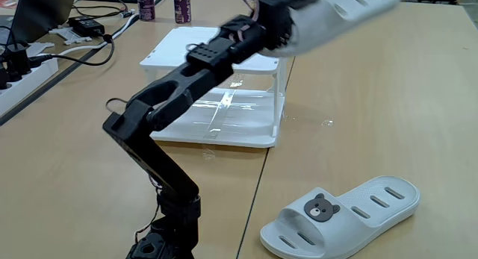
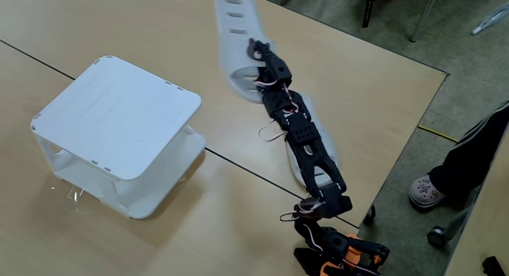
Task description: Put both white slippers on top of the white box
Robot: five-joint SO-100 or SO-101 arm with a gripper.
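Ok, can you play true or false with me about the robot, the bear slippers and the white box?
1. The gripper is holding one slipper up in the air. True.
2. A slipper is already lying on top of the white box. False: in both fixed views its top is bare.
3. The other slipper lies on the table with its bear face up. True.
4. The black arm is folded up small. False: it reaches out long, toward the far side of the table.
5. Two bottles stand behind the box in a fixed view. True.
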